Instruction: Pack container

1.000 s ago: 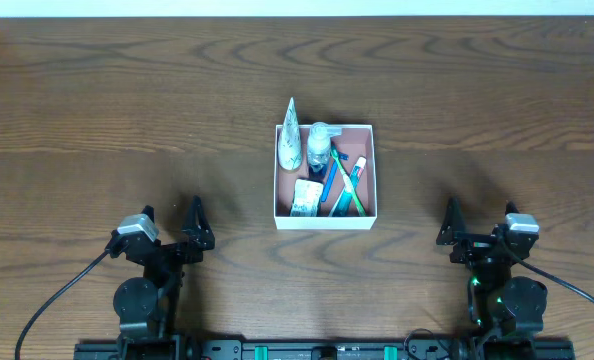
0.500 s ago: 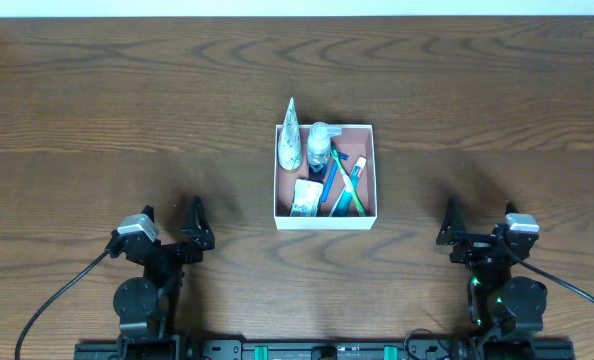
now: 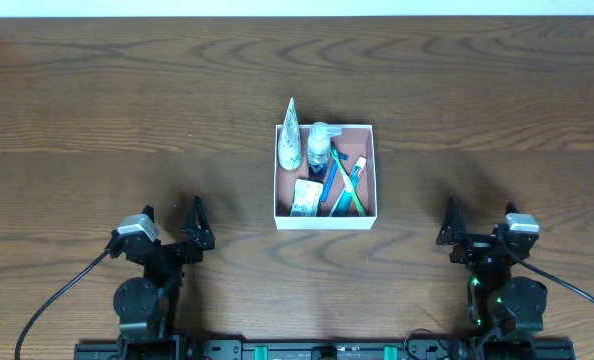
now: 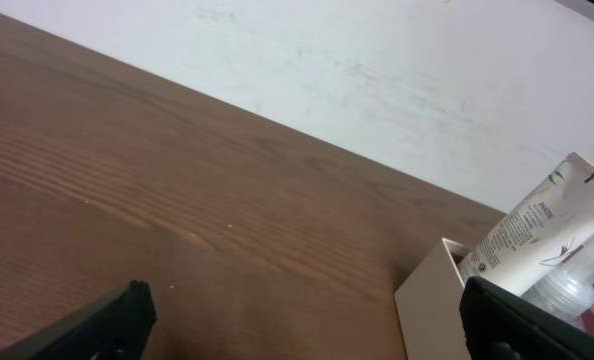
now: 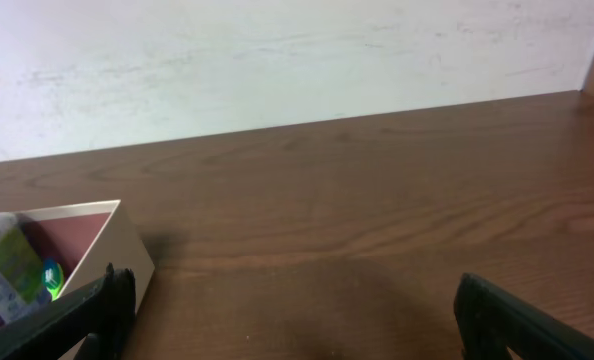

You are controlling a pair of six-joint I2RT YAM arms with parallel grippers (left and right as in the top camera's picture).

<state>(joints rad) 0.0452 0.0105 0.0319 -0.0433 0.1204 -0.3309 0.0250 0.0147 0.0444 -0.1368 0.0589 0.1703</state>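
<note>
The container (image 3: 325, 220) is a square white box with a pinkish-brown floor at the table's middle. It holds a white tube (image 3: 291, 140) that sticks out over the far rim, a small clear bottle (image 3: 320, 143), toothbrushes (image 3: 349, 190) and a small packet (image 3: 305, 196). My left gripper (image 3: 172, 228) rests at the near left, open and empty. My right gripper (image 3: 477, 225) rests at the near right, open and empty. The left wrist view shows the container's corner (image 4: 432, 300) with the tube (image 4: 542, 235). The right wrist view shows the container's wall (image 5: 127, 262).
The brown wooden table (image 3: 127, 110) stretches around the container. A white wall (image 4: 377, 70) runs along the table's far edge. Black cables (image 3: 52, 300) trail from both grippers toward the near edge.
</note>
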